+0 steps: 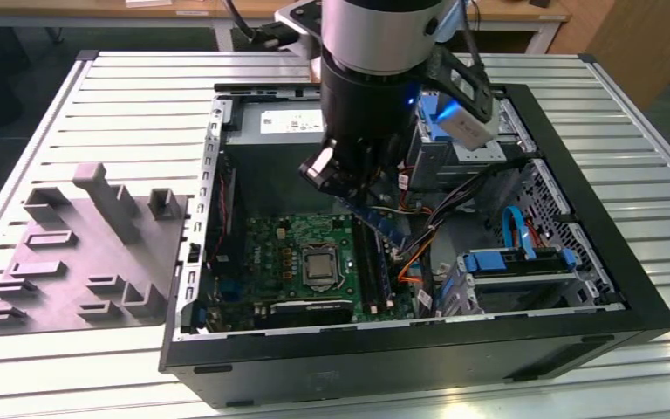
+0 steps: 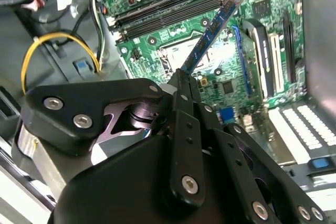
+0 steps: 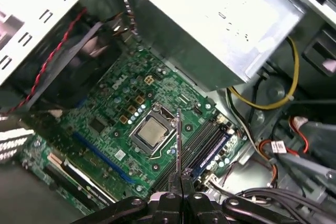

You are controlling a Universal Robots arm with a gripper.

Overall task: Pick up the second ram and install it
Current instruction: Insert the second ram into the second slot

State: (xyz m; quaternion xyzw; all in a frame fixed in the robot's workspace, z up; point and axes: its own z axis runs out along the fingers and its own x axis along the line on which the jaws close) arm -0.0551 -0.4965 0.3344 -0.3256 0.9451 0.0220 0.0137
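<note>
Quick look at where things stand: the hand (image 1: 352, 185) is down inside the open computer case (image 1: 370, 367), and it's pinching one end of the ram stick (image 1: 379, 223) tight between its fingers.

The second wrist view gives the best look at the thing. The ram stick (image 2: 212, 30) is a long, thin, flat strip with a dark blue board and a row of small parts along its face. It pokes out of the black fingertips (image 2: 184, 90) at a slant over the green motherboard (image 2: 252, 51). Its free end sits close to the long black slots (image 2: 168, 4), though I can't tell if it's actually touching them.

In the first wrist view you see the stick edge-on, just a skinny dark line (image 3: 178, 140) coming out of the hand (image 3: 181, 184). It runs between the processor socket (image 3: 152, 132) and the slots (image 3: 202, 145).

From the exterior view the stick hangs tilted, not level, above the motherboard (image 1: 271, 253), just beside the processor socket (image 1: 315, 262).

The grey plastic tray (image 1: 79, 253) sits on the slatted counter (image 1: 137, 96), out on the exterior view's left of the case and well apart from the hand.
</note>
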